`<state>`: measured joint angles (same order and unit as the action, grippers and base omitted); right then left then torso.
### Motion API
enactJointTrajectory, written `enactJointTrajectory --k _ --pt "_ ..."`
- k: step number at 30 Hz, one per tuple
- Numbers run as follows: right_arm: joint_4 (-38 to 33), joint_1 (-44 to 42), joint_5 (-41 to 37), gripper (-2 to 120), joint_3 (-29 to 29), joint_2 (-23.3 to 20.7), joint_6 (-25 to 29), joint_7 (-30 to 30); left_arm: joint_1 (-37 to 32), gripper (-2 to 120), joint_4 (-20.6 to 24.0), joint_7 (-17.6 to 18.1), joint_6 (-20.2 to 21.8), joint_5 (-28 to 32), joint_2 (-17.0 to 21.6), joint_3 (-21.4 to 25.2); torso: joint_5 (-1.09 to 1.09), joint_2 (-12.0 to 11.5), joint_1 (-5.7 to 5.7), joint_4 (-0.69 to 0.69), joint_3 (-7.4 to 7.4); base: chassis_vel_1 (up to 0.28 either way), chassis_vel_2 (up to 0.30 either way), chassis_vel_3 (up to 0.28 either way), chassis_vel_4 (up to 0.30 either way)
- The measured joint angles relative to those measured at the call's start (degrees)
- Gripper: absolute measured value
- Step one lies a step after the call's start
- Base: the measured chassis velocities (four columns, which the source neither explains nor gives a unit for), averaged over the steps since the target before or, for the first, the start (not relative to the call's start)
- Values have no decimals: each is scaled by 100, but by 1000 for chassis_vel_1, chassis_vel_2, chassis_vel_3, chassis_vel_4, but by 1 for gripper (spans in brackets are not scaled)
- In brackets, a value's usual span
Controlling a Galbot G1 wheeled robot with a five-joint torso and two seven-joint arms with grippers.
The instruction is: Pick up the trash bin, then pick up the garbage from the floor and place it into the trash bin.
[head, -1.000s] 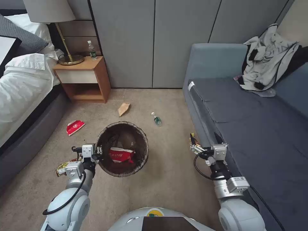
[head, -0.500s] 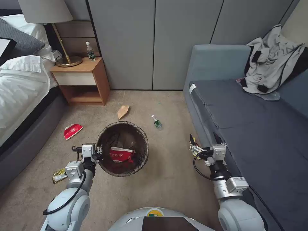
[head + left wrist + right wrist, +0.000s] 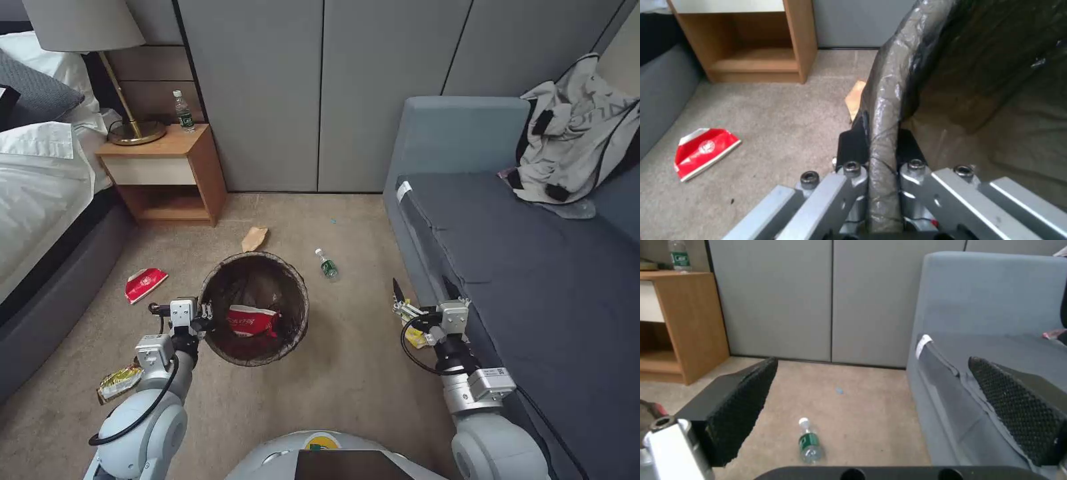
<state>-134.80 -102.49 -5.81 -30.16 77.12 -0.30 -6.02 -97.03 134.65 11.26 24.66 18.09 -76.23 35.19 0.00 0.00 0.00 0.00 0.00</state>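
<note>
Fig.: L gripper (image 3: 882,156), jaws clamped on the bag-lined rim of the trash bin (image 3: 293,327), holds it above the floor (image 3: 347,380) in front of the robot; one red carton (image 3: 251,321) lies inside. R gripper (image 3: 420,297), jaws wide & empty, hovers by the sofa (image 3: 533,280) edge. Step: collecting garbage. Nearest pieces: bottle (image 3: 810,443) ahead of R gripper; yellow wrapper (image 3: 415,337) beneath it. Next move calls for lowering R jaws over one piece.

Dark-lined trash bin (image 3: 254,308) upright, holding a red carton (image 3: 251,321); bottle (image 3: 326,265) lies on carpet.
</note>
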Motion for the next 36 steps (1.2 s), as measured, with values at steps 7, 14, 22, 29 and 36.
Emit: enactJointTrajectory --k 7,14,22,29,36 --pt "-12 -5 7 100 8 3 0 4 6 0 -8 0 0 3 -3 -2 0 0 0 -1 0 -103 100 107 -103" --pt "-21 -11 10 100 13 2 -1 6 13 0 -12 0 0 9 2 -1 0 0 0 0 0 -83 105 94 -100" --pt "-49 -58 30 100 91 -72 -113 -11 20 0 -13 0 1 12 1 2 0 0 0 0 0 -74 60 80 -67" --pt "-47 -97 95 100 293 -336 -567 -133 21 0 -6 -1 1 20 8 28 0 0 0 0 0 0 0 0 0" --pt "588 26 92 100 395 -469 -567 -156 20 0 5 -7 1 30 21 38 0 0 0 -1 0 0 0 0 0"
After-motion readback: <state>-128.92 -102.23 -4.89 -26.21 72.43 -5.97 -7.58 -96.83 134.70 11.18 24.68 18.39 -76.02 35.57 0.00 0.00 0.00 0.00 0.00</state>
